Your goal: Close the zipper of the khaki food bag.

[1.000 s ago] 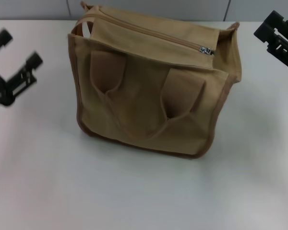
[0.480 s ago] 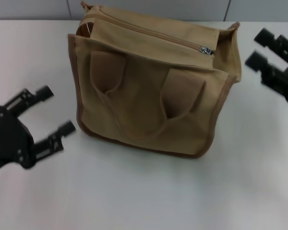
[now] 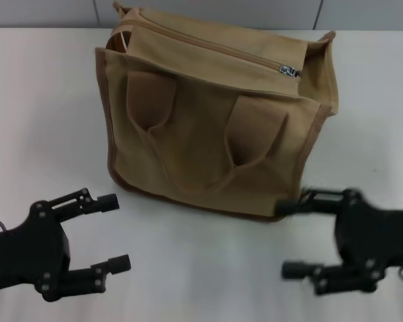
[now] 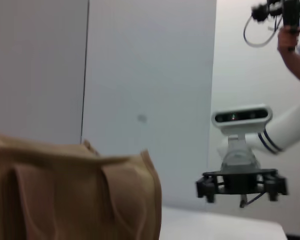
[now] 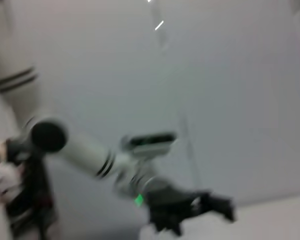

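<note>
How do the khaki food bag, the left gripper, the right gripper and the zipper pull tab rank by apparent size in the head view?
1. khaki food bag
2. left gripper and right gripper: alike, unranked; both sit nearer the camera
3. zipper pull tab

Both hands — left hand (image 3: 114, 231), right hand (image 3: 289, 236) — nearer camera

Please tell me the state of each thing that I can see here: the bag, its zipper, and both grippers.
khaki food bag: upright on the table, untouched.
zipper: pull tab at the bag's right end.
left gripper: open, empty, near the bag's front.
right gripper: open, empty, by the bag's front right corner.
</note>
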`<state>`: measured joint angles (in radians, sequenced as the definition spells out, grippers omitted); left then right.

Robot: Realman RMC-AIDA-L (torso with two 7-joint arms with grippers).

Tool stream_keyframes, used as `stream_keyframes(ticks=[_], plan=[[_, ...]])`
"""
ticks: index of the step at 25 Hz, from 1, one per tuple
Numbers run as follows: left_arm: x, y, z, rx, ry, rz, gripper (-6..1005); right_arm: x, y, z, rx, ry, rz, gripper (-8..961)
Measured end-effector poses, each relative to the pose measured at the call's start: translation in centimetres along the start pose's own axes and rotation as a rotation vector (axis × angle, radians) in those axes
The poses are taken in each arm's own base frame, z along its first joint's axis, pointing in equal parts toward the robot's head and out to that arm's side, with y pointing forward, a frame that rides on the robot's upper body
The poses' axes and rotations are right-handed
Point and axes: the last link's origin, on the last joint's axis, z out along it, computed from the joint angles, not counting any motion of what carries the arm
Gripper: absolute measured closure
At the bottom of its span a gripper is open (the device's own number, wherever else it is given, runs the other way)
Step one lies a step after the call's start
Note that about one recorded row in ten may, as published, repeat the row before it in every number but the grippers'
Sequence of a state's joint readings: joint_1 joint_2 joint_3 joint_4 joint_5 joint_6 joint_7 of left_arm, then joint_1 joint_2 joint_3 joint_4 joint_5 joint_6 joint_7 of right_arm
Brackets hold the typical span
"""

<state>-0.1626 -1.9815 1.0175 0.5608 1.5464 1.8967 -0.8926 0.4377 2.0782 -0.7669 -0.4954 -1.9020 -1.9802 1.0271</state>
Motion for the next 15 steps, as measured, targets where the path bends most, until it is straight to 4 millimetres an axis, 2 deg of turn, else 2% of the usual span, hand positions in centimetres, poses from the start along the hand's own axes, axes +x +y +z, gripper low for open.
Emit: stream_keyframes(ticks=[3,4,6,15], plan=[[-0.2,-0.1,0.1,0.0,-0.016,-0.001,189,0.9,-0.4,1.1,-0.03,0.083,0.015,193],[-1.2,-0.2,0.6,-0.009,-0.08,-0.009,189,1.3,-0.7,1.4,-0.022,0.104,0.022,193],[-1.8,-0.1,1.0,-0.029,-0.118,-0.017,189,2.2,-1.2,2.2,-0.006,0.151,0.044,193],[-2.2,-0.1,1.3,-0.036,-0.146,-0.028,189,3.1,-1.6,2.9,-0.002,0.209,0.057,193]])
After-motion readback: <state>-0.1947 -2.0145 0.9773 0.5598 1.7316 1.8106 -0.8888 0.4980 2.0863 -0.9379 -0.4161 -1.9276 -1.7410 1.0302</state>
